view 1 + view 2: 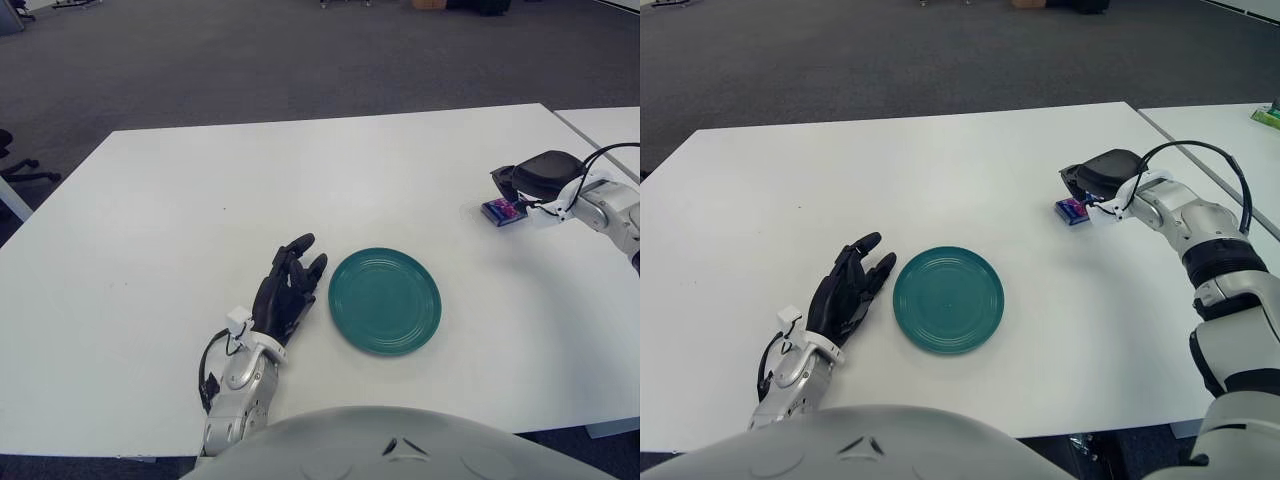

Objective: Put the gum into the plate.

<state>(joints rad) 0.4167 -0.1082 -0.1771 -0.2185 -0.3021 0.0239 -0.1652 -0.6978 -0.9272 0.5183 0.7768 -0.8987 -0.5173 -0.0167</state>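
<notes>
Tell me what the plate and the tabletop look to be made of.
Plate: likely glazed ceramic or hard plastic; an even teal surface with faint concentric rings and a soft sheen. Tabletop: probably white laminate; flat, matte, uniform, with thin straight edges.
</notes>
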